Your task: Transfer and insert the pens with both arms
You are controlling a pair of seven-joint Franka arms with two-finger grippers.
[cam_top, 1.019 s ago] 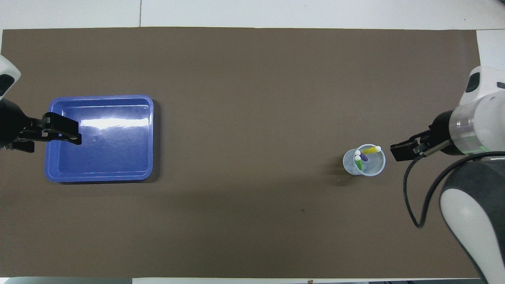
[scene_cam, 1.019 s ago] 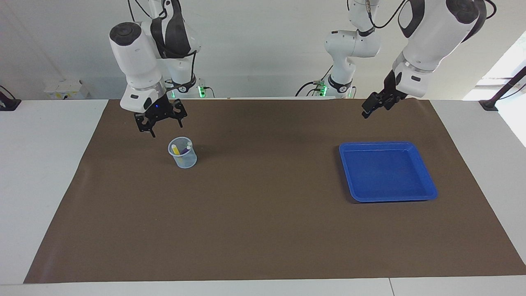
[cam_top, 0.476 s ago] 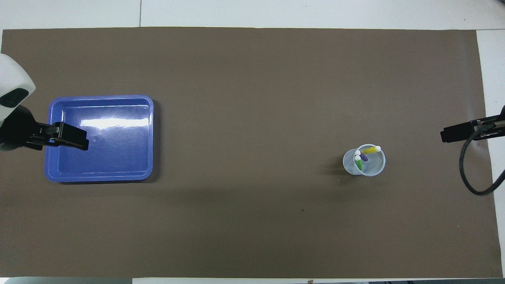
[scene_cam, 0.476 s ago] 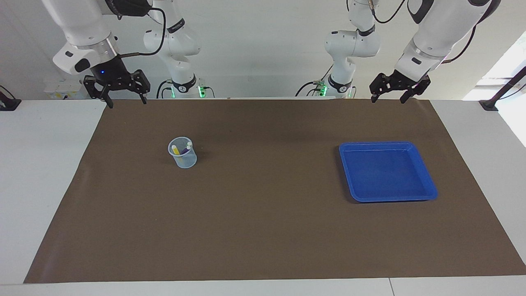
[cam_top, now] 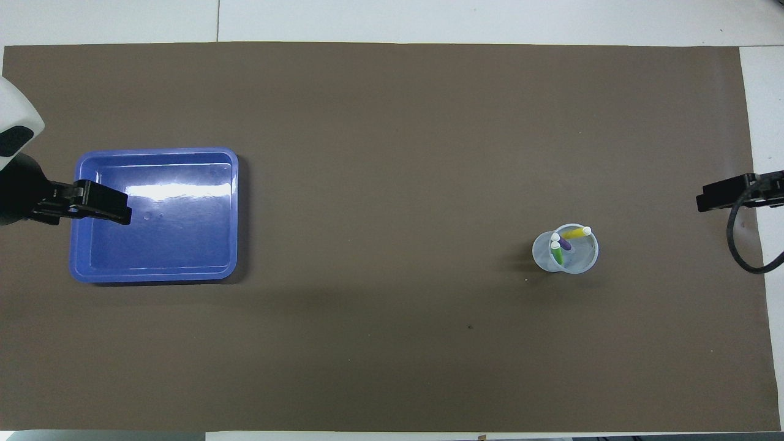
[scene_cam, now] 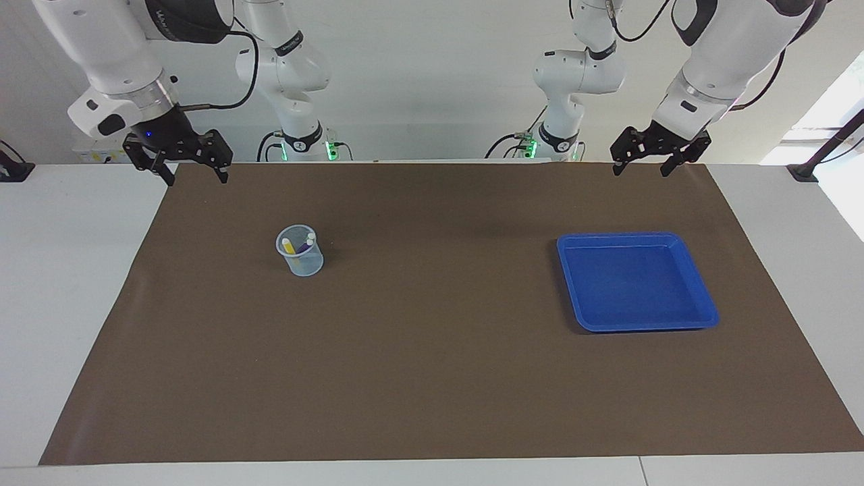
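Note:
Three pens stand in a clear plastic cup [scene_cam: 300,253] on the brown mat, toward the right arm's end: a yellow pen [cam_top: 576,233], a purple pen [cam_top: 565,244] and a green pen [cam_top: 557,252], pale ends up. In the facing view the yellow pen [scene_cam: 289,246] and purple pen [scene_cam: 304,248] show above the rim. My right gripper [scene_cam: 194,178] hangs open and holds nothing, raised over the mat's corner by the right arm's base, well apart from the cup [cam_top: 566,248]. My left gripper [scene_cam: 640,170] is open too, with nothing in it, raised over the mat's robot-side edge.
A blue tray [scene_cam: 634,280] with nothing in it lies on the mat toward the left arm's end. From overhead the raised left gripper [cam_top: 104,206] overlaps the tray's [cam_top: 184,245] edge. The right gripper [cam_top: 713,199] shows at the mat's end.
The right gripper rose from beside the cup and swung out to the mat's corner. The left gripper turned slightly. Both stayed open; the pens and cup did not move.

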